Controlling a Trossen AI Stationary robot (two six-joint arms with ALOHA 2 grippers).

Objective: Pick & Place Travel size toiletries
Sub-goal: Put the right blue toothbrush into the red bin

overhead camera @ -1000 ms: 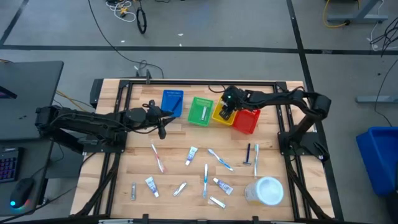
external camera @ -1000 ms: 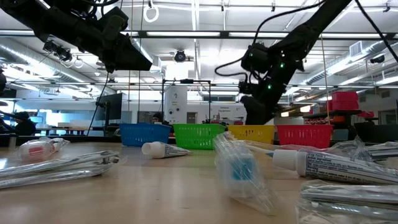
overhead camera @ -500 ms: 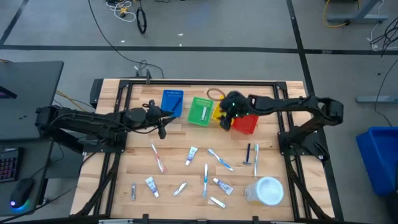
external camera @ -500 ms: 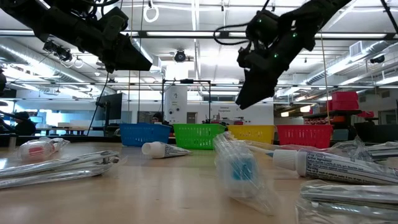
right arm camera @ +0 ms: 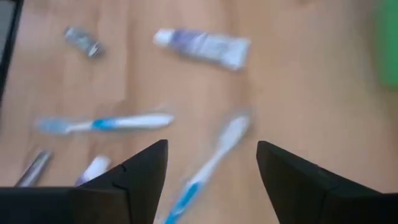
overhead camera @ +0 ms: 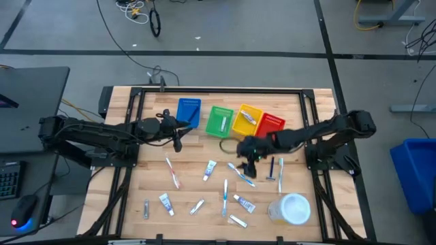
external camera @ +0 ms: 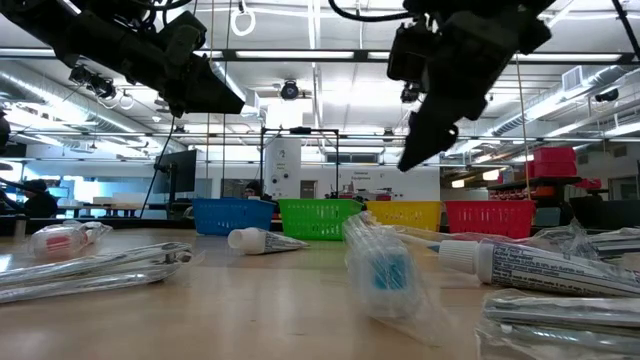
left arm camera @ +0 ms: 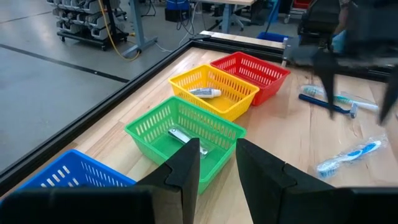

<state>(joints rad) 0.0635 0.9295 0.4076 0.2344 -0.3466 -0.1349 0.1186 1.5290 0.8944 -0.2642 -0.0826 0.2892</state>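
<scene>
The right hand [overhead camera: 246,151] hangs over the table [overhead camera: 300,129] with its fingers wide apart and nothing in them. Right under it lies a blue and white toothbrush [overhead camera: 241,173], and more toothbrushes and small tubes lie all around. The left hand [overhead camera: 178,136] waits beside the blue basket [overhead camera: 189,111], fingers a little apart, holding nothing.

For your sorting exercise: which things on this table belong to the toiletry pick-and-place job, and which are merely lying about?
Part of the job:
- tube
- blue toothbrush
- pink toothbrush
- dark razor
- tube in the yellow basket
- open right gripper, empty above the blue toothbrush

Lying about:
- round white container
- blue basket
- idle left gripper
</scene>
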